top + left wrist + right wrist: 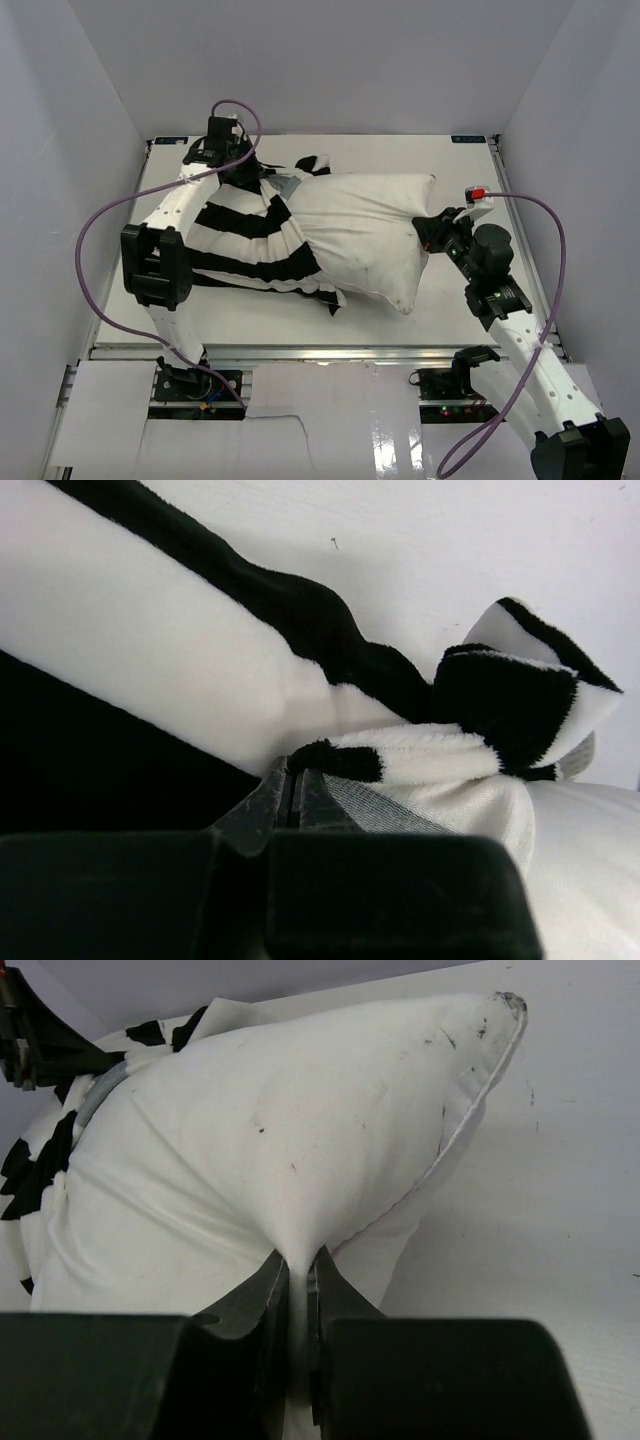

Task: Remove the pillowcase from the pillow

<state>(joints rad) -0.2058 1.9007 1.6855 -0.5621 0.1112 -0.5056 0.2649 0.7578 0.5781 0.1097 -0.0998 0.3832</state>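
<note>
pillow (pixel 250 1160) edge — within right gripper (pixel 298 1256)

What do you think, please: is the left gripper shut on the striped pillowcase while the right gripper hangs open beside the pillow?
Not quite. The right gripper is not open: the right wrist view shows it shut on a pinch of off-white fabric of the pillow. The left gripper is indeed shut on the striped pillowcase.
</note>
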